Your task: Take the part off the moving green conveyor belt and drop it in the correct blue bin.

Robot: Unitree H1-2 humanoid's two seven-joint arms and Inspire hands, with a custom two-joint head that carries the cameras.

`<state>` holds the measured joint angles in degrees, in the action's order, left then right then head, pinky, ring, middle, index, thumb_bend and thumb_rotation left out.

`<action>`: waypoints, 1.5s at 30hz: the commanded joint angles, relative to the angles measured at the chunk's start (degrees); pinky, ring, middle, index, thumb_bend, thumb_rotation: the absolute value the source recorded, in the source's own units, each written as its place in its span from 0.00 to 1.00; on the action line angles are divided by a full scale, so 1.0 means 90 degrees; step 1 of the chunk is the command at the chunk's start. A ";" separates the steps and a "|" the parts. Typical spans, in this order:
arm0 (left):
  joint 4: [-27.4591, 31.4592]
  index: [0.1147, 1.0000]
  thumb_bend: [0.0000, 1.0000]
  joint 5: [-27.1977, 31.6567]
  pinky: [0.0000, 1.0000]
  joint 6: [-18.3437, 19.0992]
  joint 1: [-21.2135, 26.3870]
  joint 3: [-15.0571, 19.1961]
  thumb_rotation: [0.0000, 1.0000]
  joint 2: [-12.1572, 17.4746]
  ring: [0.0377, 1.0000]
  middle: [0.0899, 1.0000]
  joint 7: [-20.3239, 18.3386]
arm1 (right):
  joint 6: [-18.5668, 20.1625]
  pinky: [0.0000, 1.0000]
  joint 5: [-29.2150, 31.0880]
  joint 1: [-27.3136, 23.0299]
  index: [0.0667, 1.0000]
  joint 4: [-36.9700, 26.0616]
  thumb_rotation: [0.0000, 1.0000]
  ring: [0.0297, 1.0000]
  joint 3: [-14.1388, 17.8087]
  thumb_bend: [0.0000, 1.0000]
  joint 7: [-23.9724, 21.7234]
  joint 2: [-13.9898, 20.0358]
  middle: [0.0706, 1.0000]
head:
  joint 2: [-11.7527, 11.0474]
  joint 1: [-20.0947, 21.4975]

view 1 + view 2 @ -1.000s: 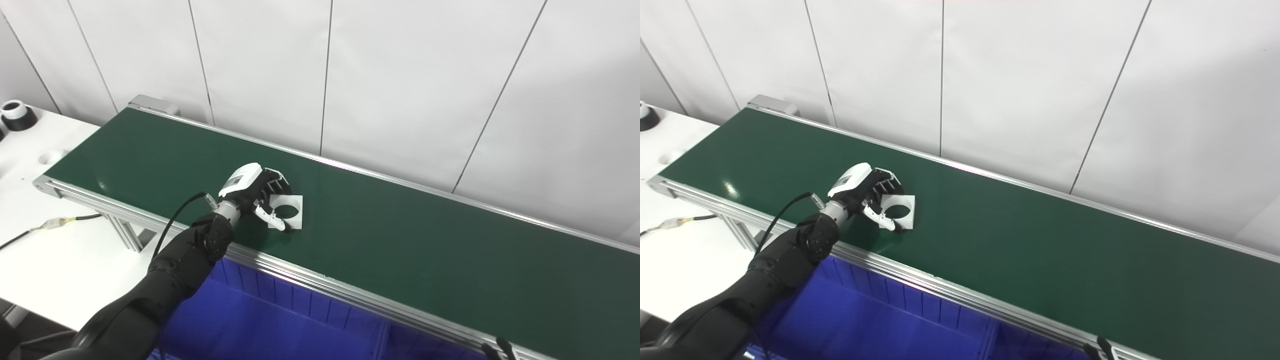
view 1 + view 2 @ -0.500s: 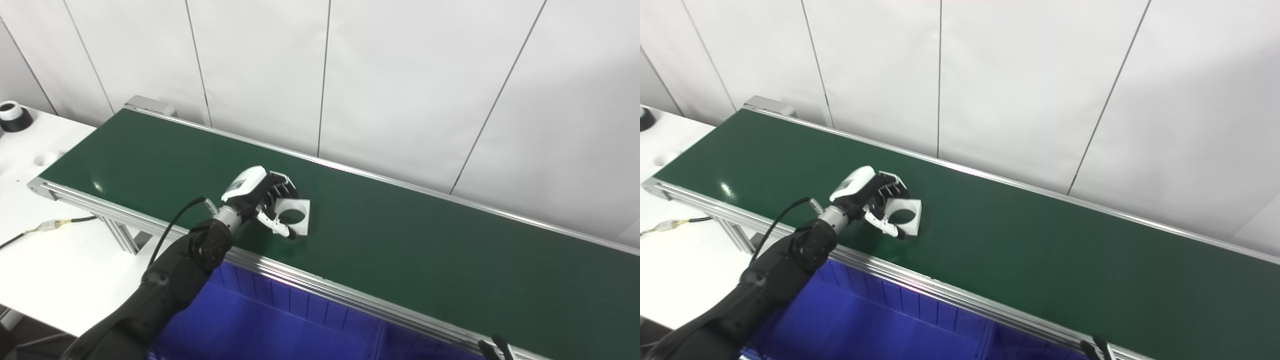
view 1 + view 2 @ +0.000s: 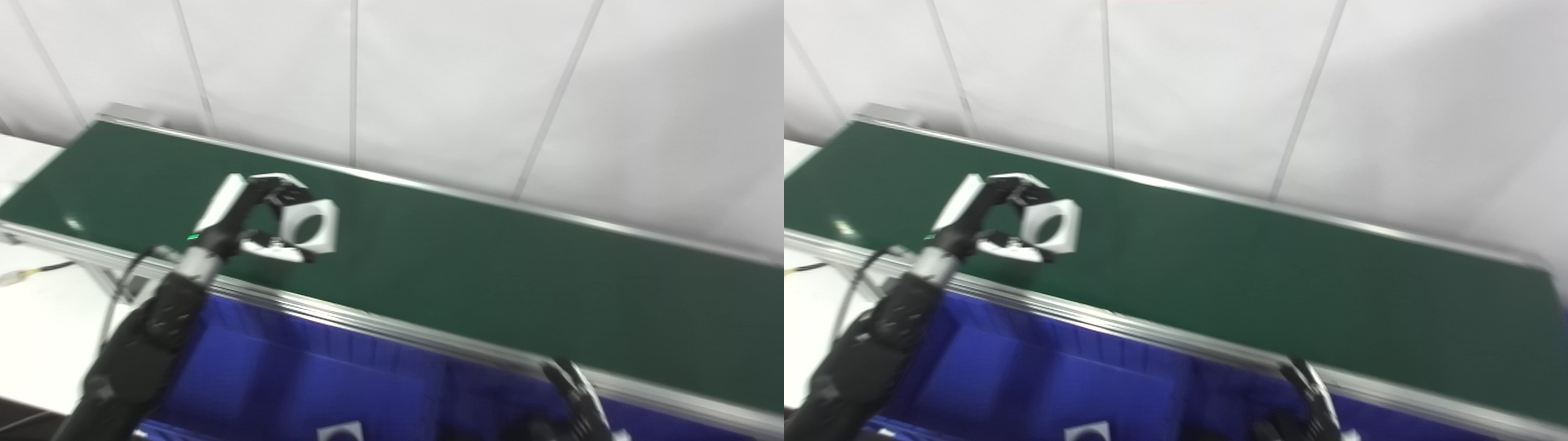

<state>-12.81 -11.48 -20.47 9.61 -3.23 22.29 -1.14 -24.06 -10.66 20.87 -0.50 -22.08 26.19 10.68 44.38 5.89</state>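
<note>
My left hand (image 3: 248, 214) is shut on the part (image 3: 310, 225), a white square block with a round hole through it. It holds the part raised above the near side of the green conveyor belt (image 3: 465, 263); the same hand (image 3: 989, 214) and part (image 3: 1051, 225) show in the right eye view. The blue bin (image 3: 294, 380) lies below the belt's near rail. Only the black-and-white fingers and part of my right hand (image 3: 579, 398) show at the bottom edge, over the bin, too little to tell their state. The picture is blurred.
A white square part with a hole (image 3: 340, 432) lies inside the blue bin at the bottom edge. The belt's silver near rail (image 3: 380, 324) runs between belt and bin. A white table (image 3: 37, 306) with a cable stands at the left. White wall panels stand behind the belt.
My left hand has lifted the part off the belt surface and turned it up on edge. The camera has swung right and down, showing more of the bin and my right hand.
</note>
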 commanded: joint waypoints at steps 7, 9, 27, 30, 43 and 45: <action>0.0481 0.45 0.50 0.0467 0.40 -0.0581 -0.0357 -0.0074 0.00 -0.0049 0.40 0.44 -0.0472 | -0.0319 0.85 -0.0290 -0.0040 0.84 -0.0342 0.74 0.82 0.0038 0.78 0.0206 -0.0207 0.78 | 0.0293 0.0598; 0.0627 0.46 0.50 0.0363 0.39 -0.0493 -0.0441 -0.0105 0.00 -0.0102 0.40 0.43 -0.0498 | -0.0318 0.85 -0.0348 -0.0038 0.84 -0.0336 0.74 0.83 0.0055 0.77 0.0206 -0.0243 0.79 | 0.0316 0.0692; 0.0659 0.44 0.50 -0.0039 0.44 -0.0656 -0.1102 -0.0750 0.00 -0.0380 0.41 0.45 -0.0927 | -0.0280 0.82 -0.1027 0.0001 0.84 -0.0394 0.77 0.82 0.0614 0.78 -0.0186 -0.0759 0.77 | 0.0586 0.1254; 0.0659 0.43 0.50 -0.0263 0.44 -0.0684 -0.1224 -0.0933 0.00 -0.0409 0.42 0.46 -0.0929 | -0.0279 0.83 -0.1077 0.0008 0.85 -0.0367 0.77 0.83 0.0706 0.79 -0.0265 -0.0832 0.78 | 0.0558 0.1265; 0.0259 0.42 0.50 -0.1222 0.47 -0.0717 -0.1340 -0.1891 0.00 -0.0155 0.44 0.46 -0.0202 | -0.0302 0.83 -0.1068 0.0062 0.87 -0.0299 0.78 0.85 0.0926 0.80 -0.0533 -0.0968 0.81 | 0.0499 0.1253; 0.0140 0.42 0.50 -0.1385 0.48 -0.0717 -0.1298 -0.2045 0.00 -0.0106 0.44 0.46 -0.0007 | -0.0310 0.83 -0.1054 0.0060 0.87 -0.0295 0.78 0.84 0.0932 0.80 -0.0536 -0.0978 0.81 | 0.0497 0.1245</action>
<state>-11.76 -23.20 -24.91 -3.26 -21.22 20.41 -3.60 -24.06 -20.05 21.46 -2.03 -13.81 21.82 2.44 48.78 17.14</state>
